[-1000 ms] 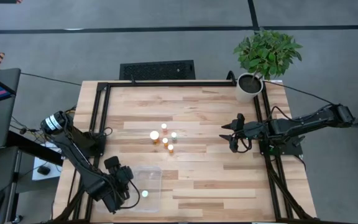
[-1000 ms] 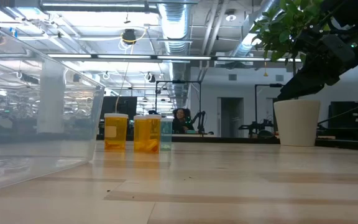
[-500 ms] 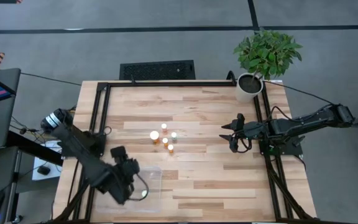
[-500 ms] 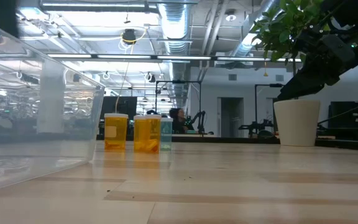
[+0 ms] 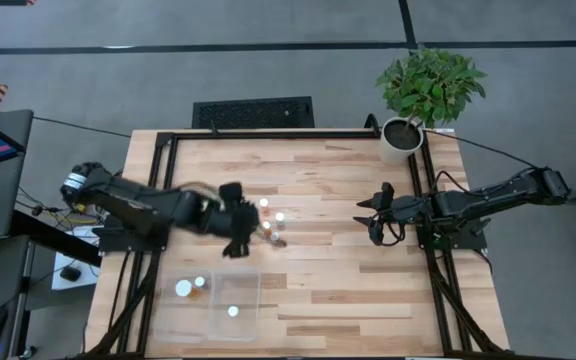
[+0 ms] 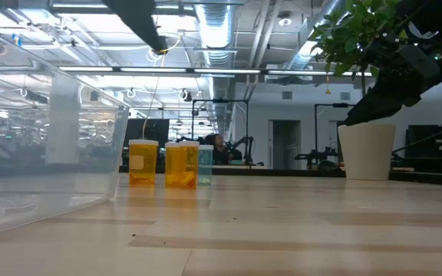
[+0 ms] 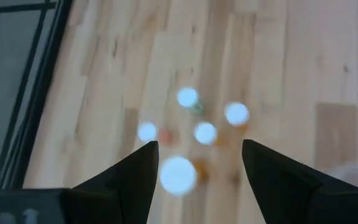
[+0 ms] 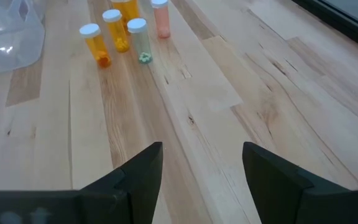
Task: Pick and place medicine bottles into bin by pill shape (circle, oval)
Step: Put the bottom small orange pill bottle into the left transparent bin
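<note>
Several medicine bottles with white caps stand upright on their bases at the table's middle; the low view shows amber bottles and a greenish one. My left gripper hovers open over the left side of this group, and hides one bottle in the high view. In its wrist view my left gripper has the blurred white caps between and beyond its fingers, touching none. The clear bin lies near the front edge with three bottles in it. My right gripper waits open at the right.
Two of the bin's bottles are in its left part. A potted plant stands at the far right corner. A black frame borders the table. Bare wood lies between the bottles and my right gripper.
My left gripper has swung from above the bin near the front left edge up and toward the table's far side and middle, rolling as it went, and now hangs over the bottle group. Its fingers stay open. Its move uncovered two bottles in the left part of the bin.
</note>
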